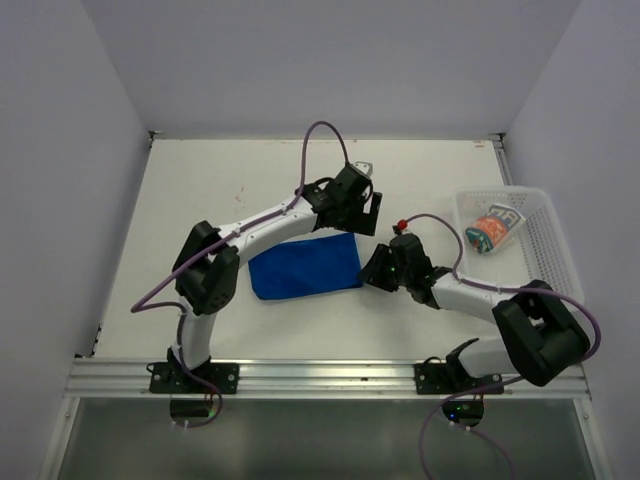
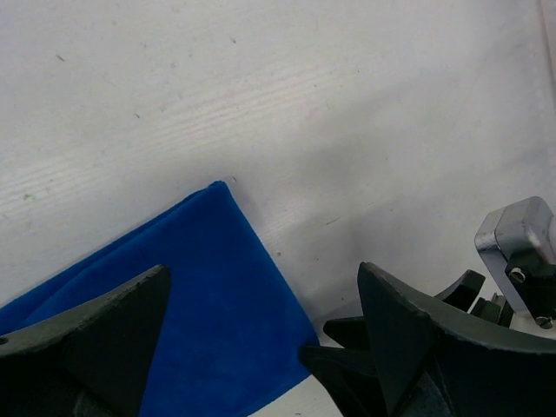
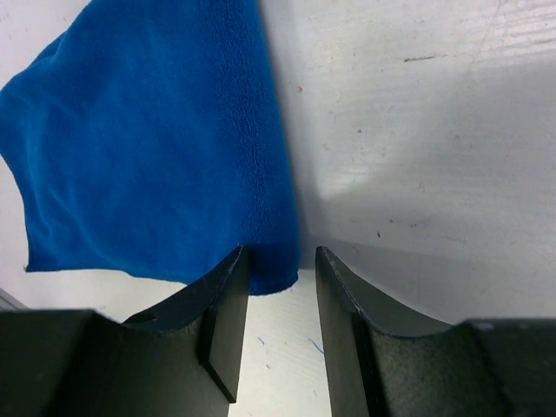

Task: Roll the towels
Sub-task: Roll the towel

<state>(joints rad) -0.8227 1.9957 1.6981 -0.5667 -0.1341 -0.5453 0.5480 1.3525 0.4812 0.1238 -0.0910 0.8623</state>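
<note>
Worktop: I see a white worktop, scuffed and marked with faint specks.
Blue towel: a plain bright blue soft cloth towel lies spread flat near the middle of the worktop, unrolled. It sits between my two arms.
Patterned towel: an orange, grey-blue and white patterned cloth towel sits bundled inside the basket at the right, well apart from the blue one.
Basket: a white plastic mesh basket stands at the right side of the worktop.
Left gripper: my left gripper hangs over the far right corner of the blue towel. Its fingers are spread wide and hold nothing.
Right gripper: my right gripper is at the near right corner of the blue towel. Its fingers are parted by a narrow gap, and the cloth's corner lies just at the tips. Bare worktop shows between the fingers, so I see no clamp on the cloth.
</note>
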